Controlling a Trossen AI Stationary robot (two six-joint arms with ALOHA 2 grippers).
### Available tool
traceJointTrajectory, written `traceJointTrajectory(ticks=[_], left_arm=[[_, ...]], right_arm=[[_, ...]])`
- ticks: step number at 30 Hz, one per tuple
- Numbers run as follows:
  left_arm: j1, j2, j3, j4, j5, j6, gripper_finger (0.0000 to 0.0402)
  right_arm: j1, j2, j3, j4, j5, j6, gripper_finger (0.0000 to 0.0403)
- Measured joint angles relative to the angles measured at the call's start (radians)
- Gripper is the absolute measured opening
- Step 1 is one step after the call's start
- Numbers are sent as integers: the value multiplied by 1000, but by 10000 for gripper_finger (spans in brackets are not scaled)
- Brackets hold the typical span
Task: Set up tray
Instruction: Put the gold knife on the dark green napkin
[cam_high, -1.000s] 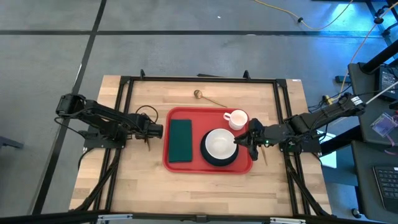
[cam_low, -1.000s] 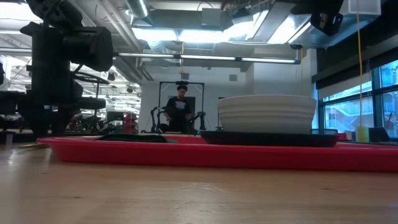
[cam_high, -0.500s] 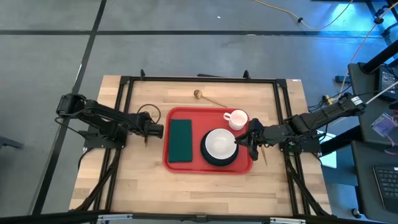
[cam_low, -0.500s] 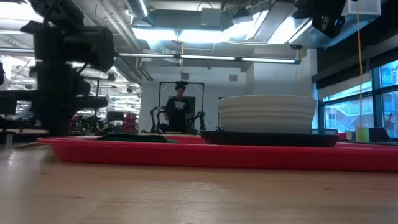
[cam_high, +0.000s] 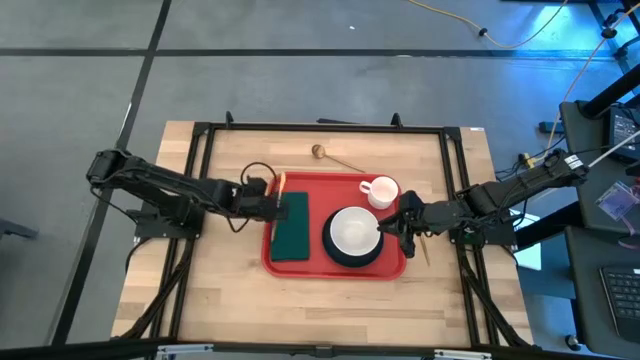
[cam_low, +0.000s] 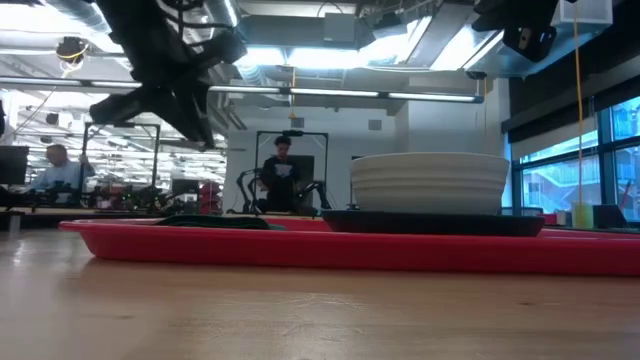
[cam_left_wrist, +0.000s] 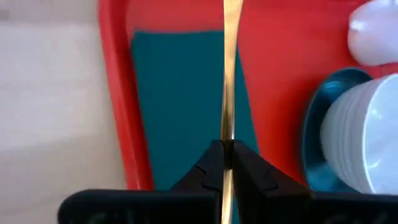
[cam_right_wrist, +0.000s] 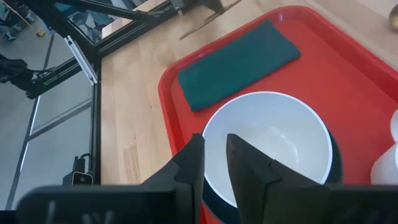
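Note:
The red tray (cam_high: 312, 258) lies mid-table and bears a dark green cloth (cam_high: 291, 228), a white bowl (cam_high: 352, 230) on a dark plate, and a white cup (cam_high: 381, 190). My left gripper (cam_high: 275, 205) hangs above the tray's left rim (cam_left_wrist: 115, 93), shut on a thin gold utensil (cam_left_wrist: 229, 74) over the cloth (cam_left_wrist: 180, 106). My right gripper (cam_high: 386, 228) waits at the bowl's right side. Its fingers (cam_right_wrist: 193, 162) stand a narrow gap apart with nothing between them. My left gripper pinches the gold utensil's slim shaft (cam_left_wrist: 227, 134) between its two fingertips. It comes from the table's left, slanting down, with the fingers across the shaft. The utensil is lifted clear above the cloth, and its free length points toward the table's far edge (cam_high: 281, 181).
A gold spoon (cam_high: 322, 152) lies on the wood beyond the tray's far rim. A thin stick-like piece (cam_high: 425, 250) shows under the right arm, right of the tray. A black frame borders the table. People stand in the room behind (cam_low: 290, 170).
My left gripper has risen from the table left of the tray and gone toward the table's right edge, tipping less steeply. It now hangs over the tray's left rim. The gold utensil has come up with it, lifted clear of the wood.

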Motion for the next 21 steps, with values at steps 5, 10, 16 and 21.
traceJointTrajectory(ticks=[5,10,16,21], left_arm=[[-51,63,-1,11,-5,-120,7],[-91,134,-2,23,-7,-202,7],[-102,209,-1,51,-10,-223,10],[-99,275,0,53,29,-254,9]], right_arm=[[0,0,0,-1,0,5,71],[0,0,0,1,0,7,71],[0,0,0,1,0,8,71],[0,0,0,1,0,36,71]])
